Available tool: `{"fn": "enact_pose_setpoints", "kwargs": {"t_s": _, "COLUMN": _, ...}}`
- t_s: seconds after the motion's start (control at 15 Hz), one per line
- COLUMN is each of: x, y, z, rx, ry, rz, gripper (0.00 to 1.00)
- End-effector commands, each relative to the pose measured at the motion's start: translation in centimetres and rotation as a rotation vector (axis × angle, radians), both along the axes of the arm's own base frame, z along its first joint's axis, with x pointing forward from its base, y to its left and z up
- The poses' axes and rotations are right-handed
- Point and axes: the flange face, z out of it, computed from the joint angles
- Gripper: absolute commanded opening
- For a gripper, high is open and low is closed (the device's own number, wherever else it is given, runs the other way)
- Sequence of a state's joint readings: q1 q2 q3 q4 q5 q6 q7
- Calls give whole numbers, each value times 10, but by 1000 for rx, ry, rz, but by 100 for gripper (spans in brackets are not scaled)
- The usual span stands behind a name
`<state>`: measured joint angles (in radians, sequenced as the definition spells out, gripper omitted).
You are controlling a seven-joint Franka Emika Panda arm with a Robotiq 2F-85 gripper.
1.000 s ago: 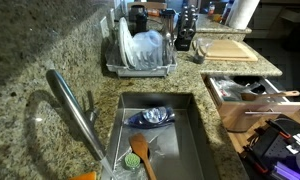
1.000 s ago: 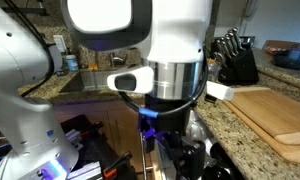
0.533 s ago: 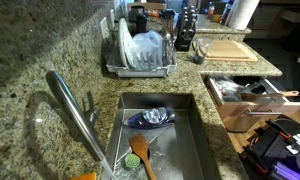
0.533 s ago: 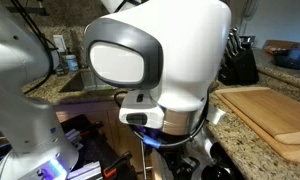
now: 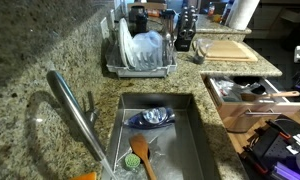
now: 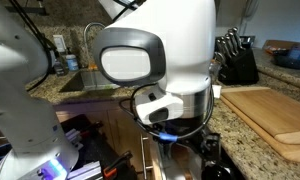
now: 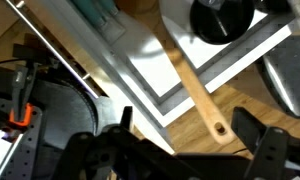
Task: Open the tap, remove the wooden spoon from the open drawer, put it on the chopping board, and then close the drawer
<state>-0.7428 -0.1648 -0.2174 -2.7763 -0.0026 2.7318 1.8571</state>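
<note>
One tap (image 5: 75, 115), one drawer (image 5: 256, 116), one chopping board (image 5: 228, 48).

gripper (image 7: 187, 120) pointing down, jaws spread wide, clamping nothing; both dark fingers (image 7: 252, 126) enter from the bottom edge of the wrist view; white arm (image 6: 160, 60) fills an exterior view, its bulky last links stacked straight above the gripper; blue tape round the cable under the wrist, just above the gripper

No writing can be read in any view — no labels, brands, numbers or signs show clearly on anything here.
</note>
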Motion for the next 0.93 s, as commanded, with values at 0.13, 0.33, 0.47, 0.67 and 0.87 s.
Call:
{"fn": "enact_pose_setpoints", "kwargs": {"t_s": 0.13, "x": 8, "y": -2, "z": -17, "rx": -46, "ry": -13, "rz": 21, "gripper": 100}}
{"fn": "enact_pose_setpoints", "kwargs": {"t_s": 0.33, "x": 8, "y": 0, "z": -34, "rx": -13, "ry": 12, "rz": 55, "gripper": 100}}
{"fn": "enact_pose_setpoints", "kwargs": {"t_s": 0.47, "x": 24, "y": 17, "z": -35, "rx": 17, "ry": -26, "rz": 173, "gripper": 100}}
{"fn": "enact_pose_setpoints", "kwargs": {"t_s": 0.67, "x": 43, "y": 25, "z": -31, "rx": 27, "ry": -83, "rz": 315, "gripper": 100}}
{"fn": "enact_pose_setpoints", "kwargs": {"t_s": 0.87, "x": 44, "y": 30, "z": -32, "rx": 11, "ry": -80, "rz": 311, "gripper": 100}}
